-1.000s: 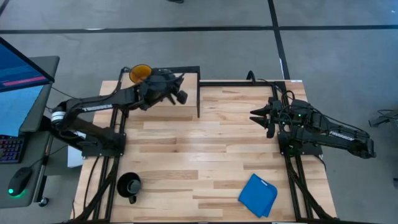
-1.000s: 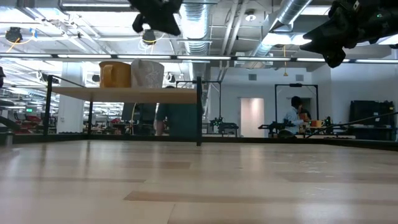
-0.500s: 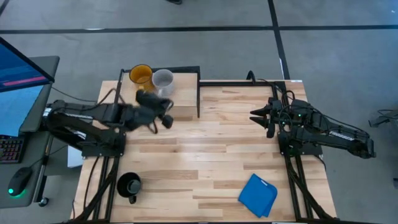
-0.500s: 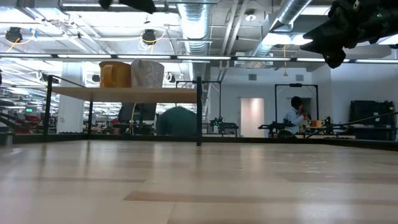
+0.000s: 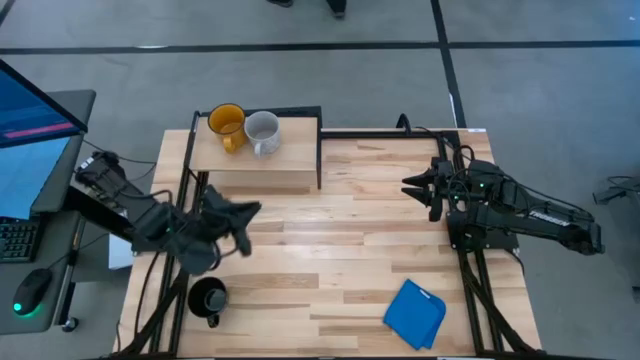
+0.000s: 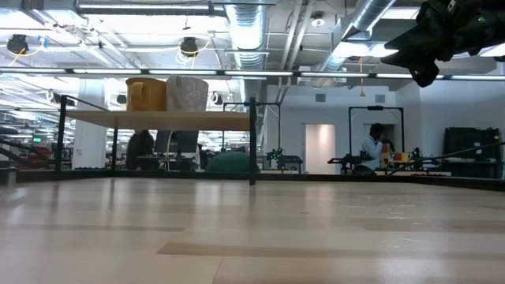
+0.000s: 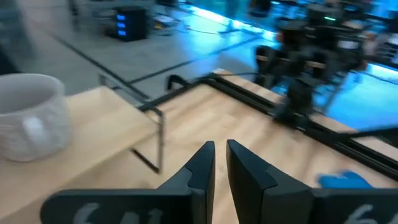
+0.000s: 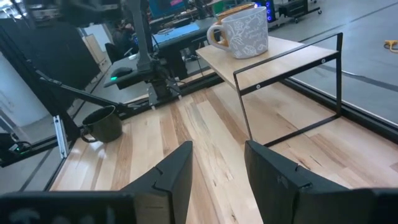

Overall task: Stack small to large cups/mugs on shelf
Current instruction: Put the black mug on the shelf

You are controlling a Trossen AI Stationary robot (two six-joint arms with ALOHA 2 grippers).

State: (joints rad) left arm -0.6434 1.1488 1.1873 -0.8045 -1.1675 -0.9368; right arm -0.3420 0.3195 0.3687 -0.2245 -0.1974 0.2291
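Grey concrete floor (image 5: 330,85) is stretching around the slatted wooden table (image 5: 340,250), with dark lines (image 5: 300,45) running across it. A lit monitor (image 5: 30,130) is glowing blue at one side, with a keyboard (image 5: 14,240) and a mouse (image 5: 32,292) lying below it. Beyond the table, an open hall is showing exposed silver ducts (image 6: 245,31) and pipes under the ceiling, where hanging lamps (image 6: 189,46) are shining. A pale doorway (image 6: 320,148) is standing at the far wall, and a person (image 6: 371,150) is sitting at a distant workbench.
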